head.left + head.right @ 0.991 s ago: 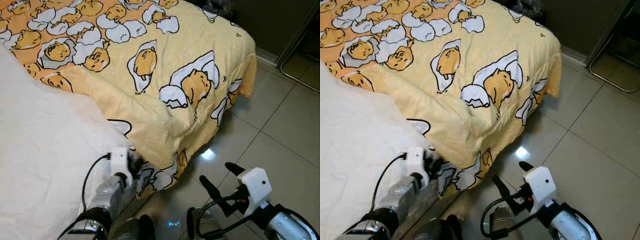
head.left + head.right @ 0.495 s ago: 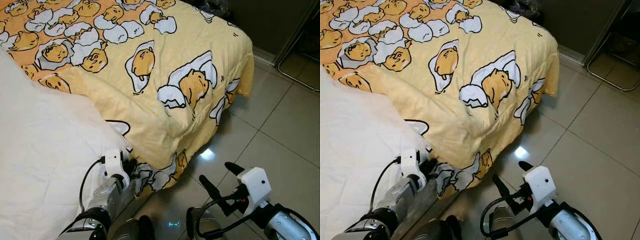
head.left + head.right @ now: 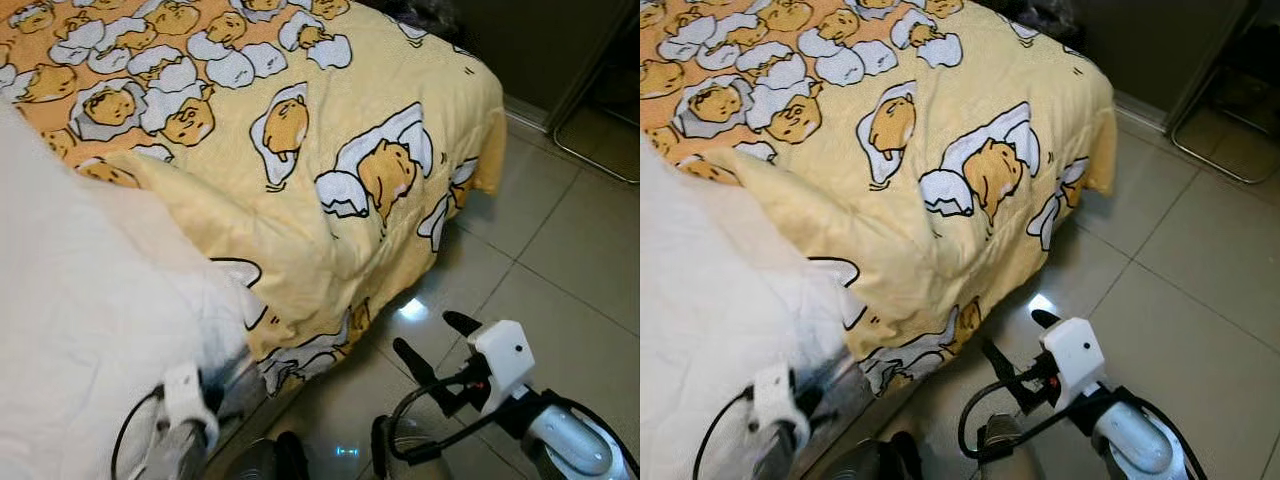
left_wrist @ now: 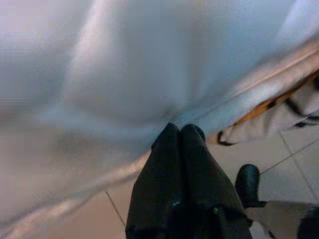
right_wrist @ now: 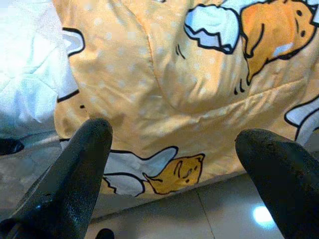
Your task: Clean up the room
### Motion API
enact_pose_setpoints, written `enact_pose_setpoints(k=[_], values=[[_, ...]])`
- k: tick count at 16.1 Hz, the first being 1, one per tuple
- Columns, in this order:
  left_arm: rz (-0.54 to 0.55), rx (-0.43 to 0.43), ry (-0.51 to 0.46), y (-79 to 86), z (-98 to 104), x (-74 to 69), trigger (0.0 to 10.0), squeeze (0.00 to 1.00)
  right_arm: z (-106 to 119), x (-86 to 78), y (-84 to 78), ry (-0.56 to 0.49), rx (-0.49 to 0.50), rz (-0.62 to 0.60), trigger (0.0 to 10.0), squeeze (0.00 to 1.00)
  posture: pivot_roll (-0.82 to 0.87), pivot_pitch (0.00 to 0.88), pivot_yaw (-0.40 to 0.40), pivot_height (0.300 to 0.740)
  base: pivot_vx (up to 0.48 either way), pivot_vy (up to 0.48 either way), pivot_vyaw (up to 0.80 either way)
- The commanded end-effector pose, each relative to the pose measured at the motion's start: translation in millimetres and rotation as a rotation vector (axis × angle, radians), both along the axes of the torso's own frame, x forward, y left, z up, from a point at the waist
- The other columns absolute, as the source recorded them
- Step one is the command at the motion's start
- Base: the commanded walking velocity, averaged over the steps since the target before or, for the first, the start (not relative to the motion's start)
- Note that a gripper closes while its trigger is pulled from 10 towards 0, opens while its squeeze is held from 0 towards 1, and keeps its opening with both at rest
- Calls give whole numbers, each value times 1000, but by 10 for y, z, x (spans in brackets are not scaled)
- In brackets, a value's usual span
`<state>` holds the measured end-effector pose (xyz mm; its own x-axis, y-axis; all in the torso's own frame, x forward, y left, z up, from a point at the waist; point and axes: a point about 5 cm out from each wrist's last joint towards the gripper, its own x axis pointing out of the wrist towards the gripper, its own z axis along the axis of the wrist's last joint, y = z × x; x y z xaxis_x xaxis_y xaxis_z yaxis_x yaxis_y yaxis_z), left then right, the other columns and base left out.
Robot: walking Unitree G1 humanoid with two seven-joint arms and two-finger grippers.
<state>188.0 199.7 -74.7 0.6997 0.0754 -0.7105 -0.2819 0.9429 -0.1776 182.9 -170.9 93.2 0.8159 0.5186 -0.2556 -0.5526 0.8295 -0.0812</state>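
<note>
A bed takes up most of the scene, covered by a yellow blanket [image 3: 330, 130] printed with cartoon egg figures, which drapes over the bed's corner and hangs down toward the floor. Over the left part of the bed lies a white quilted cover [image 3: 90, 330], its edge overlapping the yellow blanket and spilling down the side of the bed. Around the bed is a floor of pale glossy tiles [image 3: 560, 240], with a bright spot of reflected light just beside the hanging blanket edge. At the upper right, on the tiles, stands a thin metal frame [image 3: 590, 140] against a dark wall. The right gripper [image 3: 432, 346] hovers over the tiles just off the bed's corner, its two black fingers [image 5: 75, 169] spread wide apart and holding nothing, pointing toward the hanging blanket. The left gripper [image 4: 179, 134] is low at the side of the bed, its fingers pressed together with their tips against the fold of the white cover; whether any cloth is pinched between them cannot be told.
</note>
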Motion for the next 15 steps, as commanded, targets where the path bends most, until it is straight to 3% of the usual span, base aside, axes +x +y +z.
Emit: enact_pose_setpoints(k=[1,2,4,5,6,7,8,9,11,15], values=[[33,12,53,57,-68,-144,0,0,-39,-23,21,24,9,18,10000,0,-310,167,96,740,0,0,0],[26,15,91,42,-134,-294,0,0,-51,6,40,25,11,30,10000,0,-301,162,90,740,0,0,0],[-43,10,59,-61,-129,-289,0,0,-53,21,46,23,11,34,10000,0,-301,161,89,740,0,0,0],[-146,127,-128,-116,63,-43,2353,0,-51,33,45,20,12,35,10000,0,-304,156,89,740,0,0,0],[-193,191,-215,-144,169,60,5882,0,-52,31,42,19,13,33,10000,0,-300,157,92,740,0,0,0],[-266,242,-293,-216,272,137,10000,224,-64,19,38,22,13,34,10000,0,-298,157,95,740,0,0,0],[-315,282,-350,-267,350,168,10000,914,-82,4,42,26,13,34,10000,0,-295,155,104,740,0,0,0],[-329,286,-379,-299,393,168,10000,1000,-92,-3,42,28,14,34,10000,0,-295,155,104,740,0,0,0],[-367,260,-458,-454,538,122,10000,1000,-130,-6,46,34,18,27,10000,0,-286,141,120,740,0,0,0],[-348,187,-405,-568,493,271,10000,1000,-145,13,68,30,25,24,10000,0,-289,124,119,740,0,0,0]])
